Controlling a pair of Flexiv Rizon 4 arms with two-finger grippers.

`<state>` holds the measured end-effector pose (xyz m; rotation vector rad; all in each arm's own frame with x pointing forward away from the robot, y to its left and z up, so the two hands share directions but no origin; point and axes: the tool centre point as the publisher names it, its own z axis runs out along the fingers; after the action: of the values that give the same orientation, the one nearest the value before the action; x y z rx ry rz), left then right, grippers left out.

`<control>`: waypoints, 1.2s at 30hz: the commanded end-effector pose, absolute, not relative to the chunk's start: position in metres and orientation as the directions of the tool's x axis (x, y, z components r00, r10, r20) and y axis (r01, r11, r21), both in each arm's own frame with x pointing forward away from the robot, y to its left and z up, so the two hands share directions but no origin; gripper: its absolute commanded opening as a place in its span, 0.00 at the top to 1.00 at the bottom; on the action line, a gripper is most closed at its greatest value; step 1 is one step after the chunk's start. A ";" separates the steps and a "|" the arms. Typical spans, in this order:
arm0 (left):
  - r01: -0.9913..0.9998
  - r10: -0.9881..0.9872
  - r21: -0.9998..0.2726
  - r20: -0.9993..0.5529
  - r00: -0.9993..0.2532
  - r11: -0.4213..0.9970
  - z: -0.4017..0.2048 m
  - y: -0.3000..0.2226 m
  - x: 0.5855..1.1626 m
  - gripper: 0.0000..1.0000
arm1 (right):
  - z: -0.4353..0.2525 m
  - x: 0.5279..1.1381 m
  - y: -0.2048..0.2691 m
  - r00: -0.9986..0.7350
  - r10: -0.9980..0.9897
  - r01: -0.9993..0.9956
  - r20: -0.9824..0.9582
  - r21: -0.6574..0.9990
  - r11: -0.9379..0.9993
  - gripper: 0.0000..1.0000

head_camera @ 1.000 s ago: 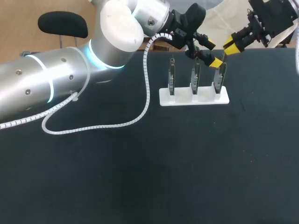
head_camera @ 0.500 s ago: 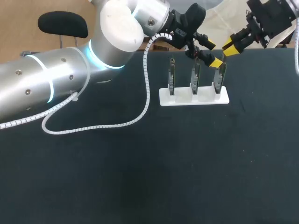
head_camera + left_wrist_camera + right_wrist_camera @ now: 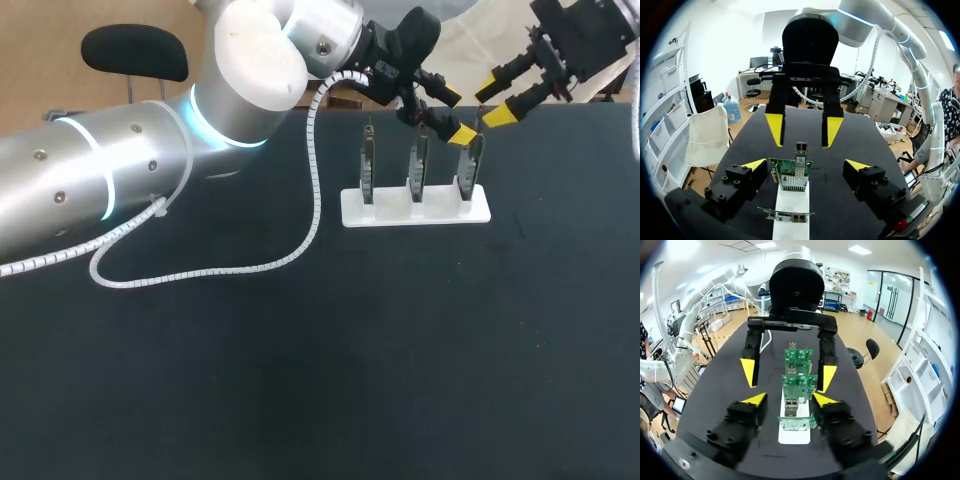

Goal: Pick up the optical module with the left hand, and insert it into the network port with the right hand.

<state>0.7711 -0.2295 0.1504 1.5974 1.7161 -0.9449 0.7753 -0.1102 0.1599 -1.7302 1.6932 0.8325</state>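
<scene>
**Left tool [image 3: 455,115] and right tool [image 3: 493,102] both spread open**

Only from the left wrist: small optical module [image 3: 800,148] seated atop the green board [image 3: 791,175], between the left tool's fingers, untouched. From overhead, not made out; tools close together above the white stand [image 3: 415,207] on the worktop [image 3: 400,350].

The left arm [image 3: 120,180] stretches from the frame's left to upper middle, its left pincer [image 3: 455,115] spread wide; the right pincer [image 3: 492,102], upper right, gapes too.
</scene>
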 end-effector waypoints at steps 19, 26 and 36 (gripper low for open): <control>0.995 0.568 -0.100 -0.818 -0.093 0.019 0.151 -0.230 0.773 0.00 | 0.187 0.773 -0.136 -0.045 -0.557 -0.998 -0.830 0.056 -0.003 0.22; 0.995 0.568 -0.100 -0.818 -0.093 0.019 0.151 -0.230 0.773 0.00 | 0.190 0.773 -0.136 -0.031 -0.552 -0.999 -0.833 0.040 -0.005 1.00; 0.995 0.568 -0.100 -0.818 -0.093 0.019 0.151 -0.230 0.773 0.00 | 0.193 0.777 -0.129 -0.015 -0.550 -1.000 -0.835 0.025 -0.011 1.00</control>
<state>0.7711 -0.2295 0.1504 1.5975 1.7161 -0.9450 0.7755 -0.1322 0.1944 -1.6283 1.6346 0.9054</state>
